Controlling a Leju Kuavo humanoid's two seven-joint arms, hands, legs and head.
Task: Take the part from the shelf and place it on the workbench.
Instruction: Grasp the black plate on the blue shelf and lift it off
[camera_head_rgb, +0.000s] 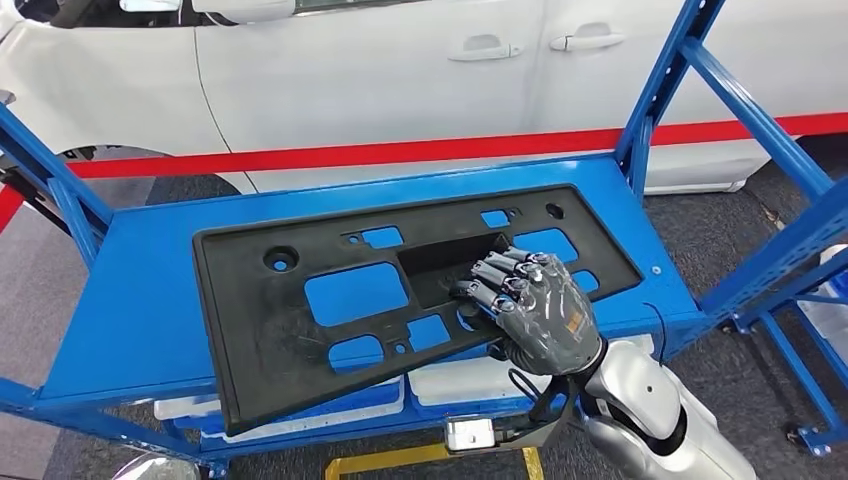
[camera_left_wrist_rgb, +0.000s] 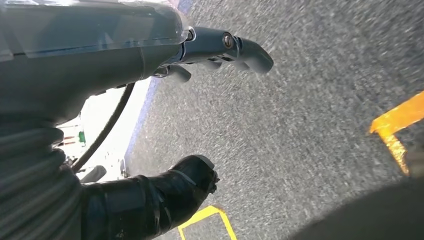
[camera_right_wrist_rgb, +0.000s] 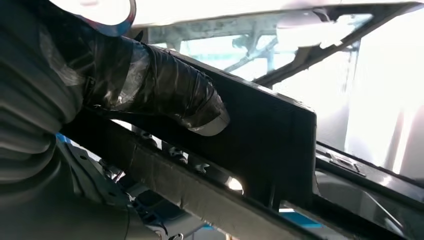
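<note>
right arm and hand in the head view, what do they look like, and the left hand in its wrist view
The right hand is dark grey with a glossy patterned back and metal-tipped fingers. A thin black cable loops below its wrist, and the forearm is a smooth silver shell with dark joint gaps. The left hand has a grey ribbed cover, a clear glossy back, dark grey fingers, a black cable and a thumb wrapped in black tape.

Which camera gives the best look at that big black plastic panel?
The head view: the whole black panel is held above the blue shelf by the right hand. The right wrist view shows a close, dark stretch of it.
</note>
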